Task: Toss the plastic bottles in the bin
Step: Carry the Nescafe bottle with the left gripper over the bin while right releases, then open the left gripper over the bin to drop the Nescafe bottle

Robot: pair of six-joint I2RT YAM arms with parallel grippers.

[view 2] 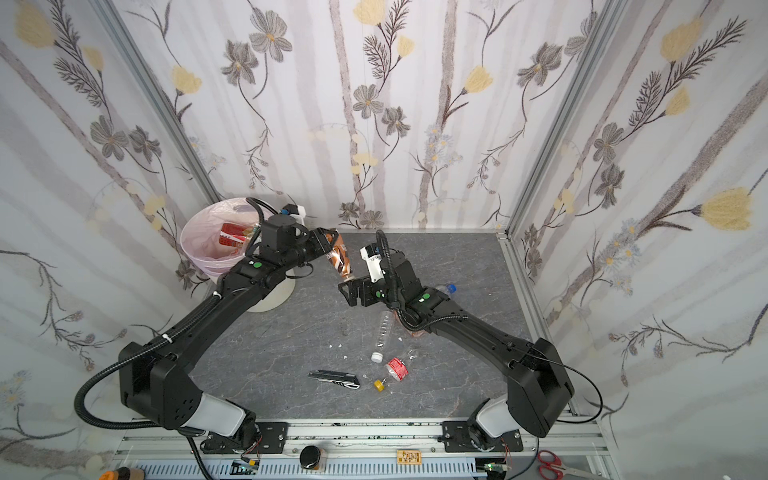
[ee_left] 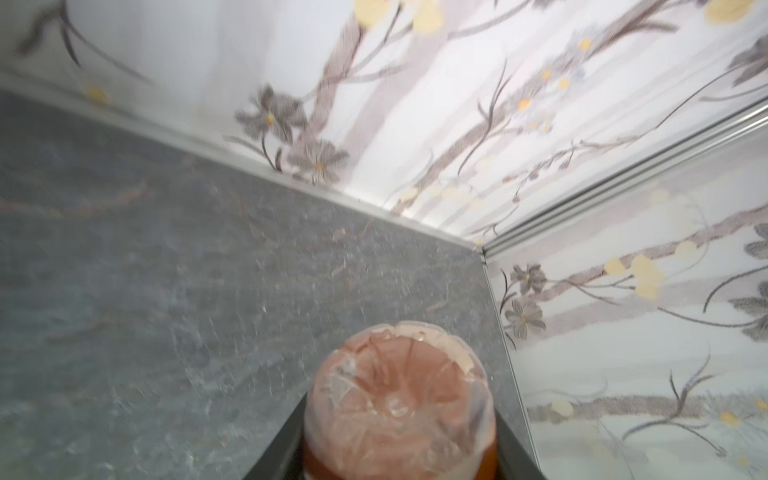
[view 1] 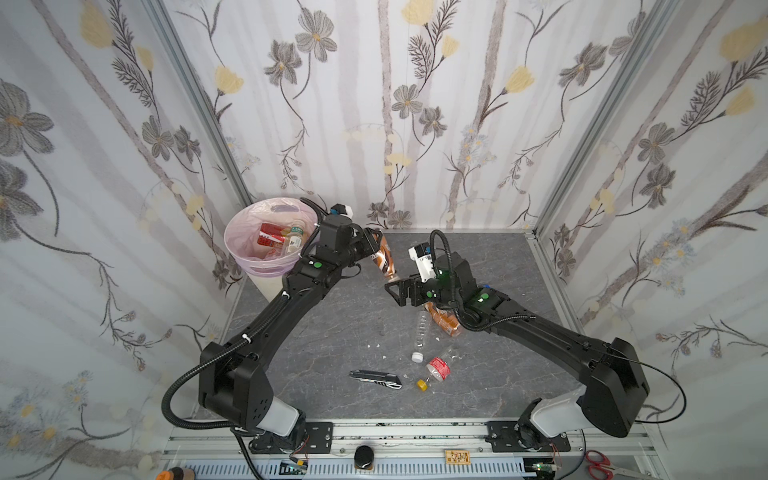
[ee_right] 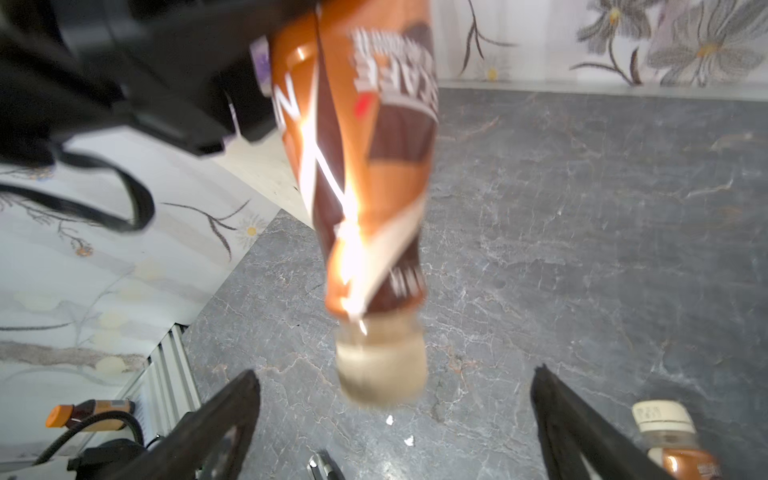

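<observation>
Your left claw [view 1: 372, 246] is pinching the brown bottle [view 1: 384, 259] near its base and holding it off the desk [view 1: 324, 345], just right of the bin [view 1: 266, 286] standing at the far left. The bottle is slanting, its cap end pointing down toward the near right. Your right claw [view 1: 392, 293] is hovering just below that cap with its fingers [ee_right: 220, 424] spread wide. In the right wrist view the cap is hanging in the gap between them, touching neither.

Several bottles [view 1: 272, 239] are lying inside the bin. Near the middle of the desk, a clear bottle [view 1: 420, 332] and a red-labelled bottle [view 1: 438, 368] are lying close together, with a utility knife [view 1: 376, 379] just left of them. Another brown bottle is lying under your right arm.
</observation>
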